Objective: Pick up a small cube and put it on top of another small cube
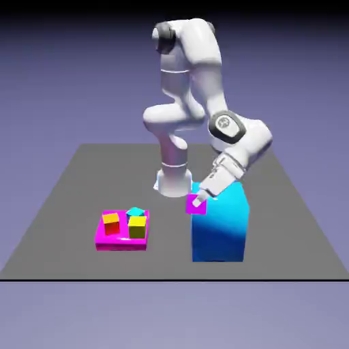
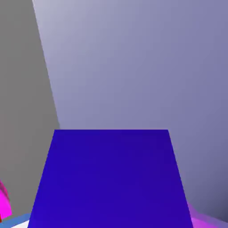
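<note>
**Cube gripped and carried; stacking not yet done**

So: pick appears complete, place is pending. Landmark for all positions below is the big blue block point(image 1: 219, 221).

Nearest the exterior camera, well to the exterior view's left of the blue block, a flat magenta tray point(image 1: 121, 243) lies on the worktop point(image 1: 61, 204). On it stand three small cubes: a yellow-topped cube with red side point(image 1: 111, 223), a yellow-green cube point(image 1: 138, 226), and a cyan cube point(image 1: 135, 212) just behind those two. All three look untouched and unstacked.

At the blue block's upper corner on the exterior view's left, the gripper point(image 1: 199, 202) is pinching the small cube point(image 1: 197, 204). Jaws are drawn tight on it; its magenta face shows below the fingers. Whether the cube hangs just clear of the block's edge or brushes it, I cannot tell from this angle. In the hand view a large deep-blue face point(image 2: 111, 178) fills the lower frame and hides the fingertips, consistent with a held cube seen close.

Judgement: roughly halfway. Remaining: carry the cube across to the tray, align over one of the cubes there, lower, release.

Farther back, the white arm point(image 1: 191, 75) rises from its base behind the blue block.

Surface: flat matte grey worktop. Room: plain blue-violet backdrop, darker at the top.
</note>
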Robot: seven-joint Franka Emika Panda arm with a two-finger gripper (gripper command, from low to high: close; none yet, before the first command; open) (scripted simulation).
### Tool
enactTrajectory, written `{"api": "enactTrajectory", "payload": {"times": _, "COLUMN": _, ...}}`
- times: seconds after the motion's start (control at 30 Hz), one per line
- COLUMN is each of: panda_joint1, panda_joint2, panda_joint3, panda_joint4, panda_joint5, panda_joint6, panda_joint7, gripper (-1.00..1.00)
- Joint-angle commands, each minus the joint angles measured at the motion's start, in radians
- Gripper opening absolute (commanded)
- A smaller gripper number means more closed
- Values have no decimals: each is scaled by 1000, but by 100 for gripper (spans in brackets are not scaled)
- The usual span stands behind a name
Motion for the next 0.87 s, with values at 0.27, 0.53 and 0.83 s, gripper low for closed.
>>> {"api": "enactTrajectory", "payload": {"times": 0.27, "panda_joint1": -63, "panda_joint2": -88, "panda_joint3": -327, "panda_joint4": -91, "panda_joint5": 102, "panda_joint6": -17, "panda_joint7": -199, "gripper": -100}}
{"api": "enactTrajectory", "payload": {"times": 0.53, "panda_joint1": 116, "panda_joint2": -39, "panda_joint3": -547, "panda_joint4": -155, "panda_joint5": 212, "panda_joint6": 35, "panda_joint7": -419, "gripper": -100}}
{"api": "enactTrajectory", "payload": {"times": 0.83, "panda_joint1": 77, "panda_joint2": 58, "panda_joint3": -567, "panda_joint4": -167, "panda_joint5": 180, "panda_joint6": 155, "panda_joint7": -391, "gripper": 100}}
